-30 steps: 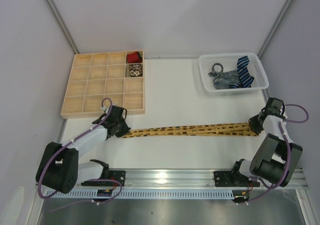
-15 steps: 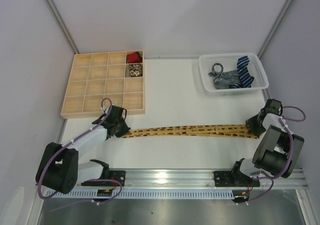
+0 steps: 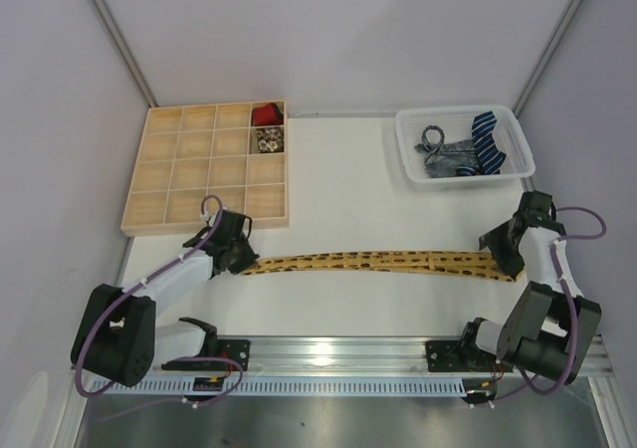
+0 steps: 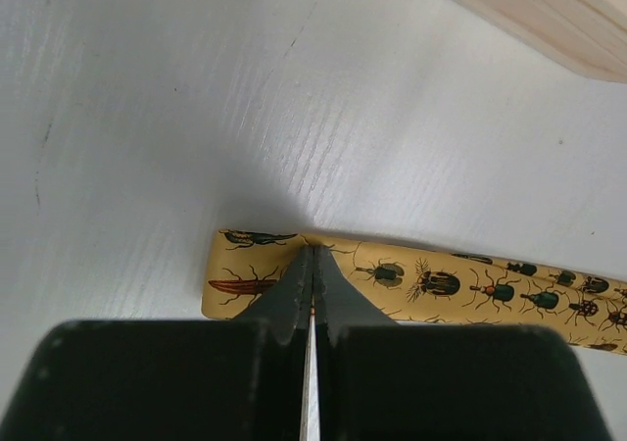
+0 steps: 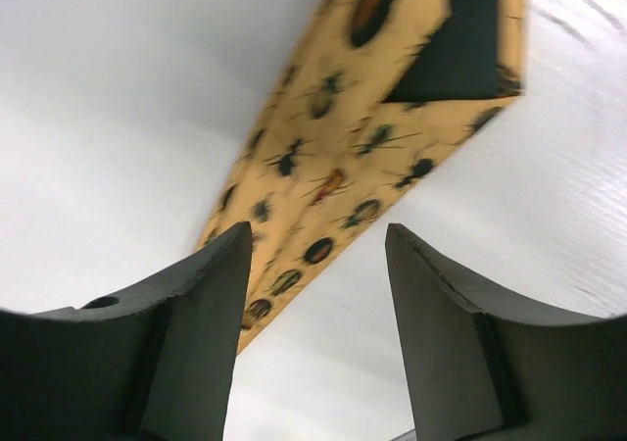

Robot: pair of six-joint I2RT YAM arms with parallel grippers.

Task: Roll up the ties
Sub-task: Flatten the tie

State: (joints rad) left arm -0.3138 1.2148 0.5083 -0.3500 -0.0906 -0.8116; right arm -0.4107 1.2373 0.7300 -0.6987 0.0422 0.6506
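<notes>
Top external: found tie (image 3: 368, 261) stretched straight along the tabletop (image 3: 338, 189) before both arms, likely flattened for rolling. Saw its folded left end pinched in left end effector (image 3: 249, 262), jaws fully together on the cloth, probably to anchor and start the roll. Found right end effector (image 3: 498, 254) spread wide over the pointed end, gripping nothing, cloth lying free. Noted rolled ties (image 3: 267, 141) in tray (image 3: 159, 227), loose ties (image 3: 478, 139) in basket (image 3: 453, 112).
</notes>
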